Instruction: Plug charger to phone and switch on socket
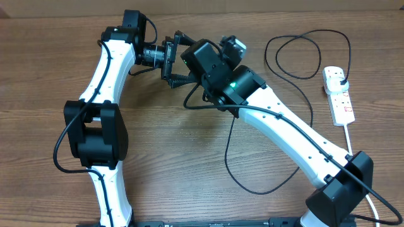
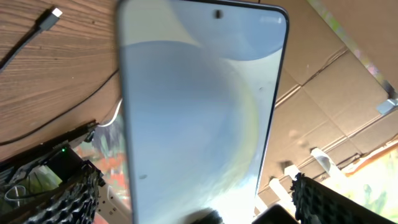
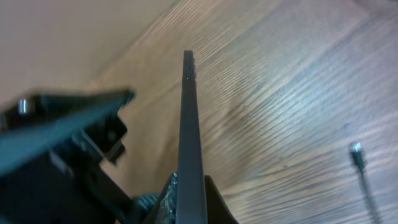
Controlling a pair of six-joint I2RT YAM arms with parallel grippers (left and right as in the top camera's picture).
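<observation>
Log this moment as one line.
right gripper: shut on phone | left gripper: open | charger: tip loose on table

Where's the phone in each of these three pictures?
Overhead: upper centre, between the two grippers.
Left wrist: the phone fills the middle, screen facing the camera.
Right wrist: edge-on, a thin upright strip in the centre, held in the right gripper.
Shared landmark: the charger's connector tip, top left there, far right in right wrist.

Brown wood-grain table (image 1: 164,164), even light, creased tan cardboard panels (image 2: 348,87) beyond its edge
</observation>
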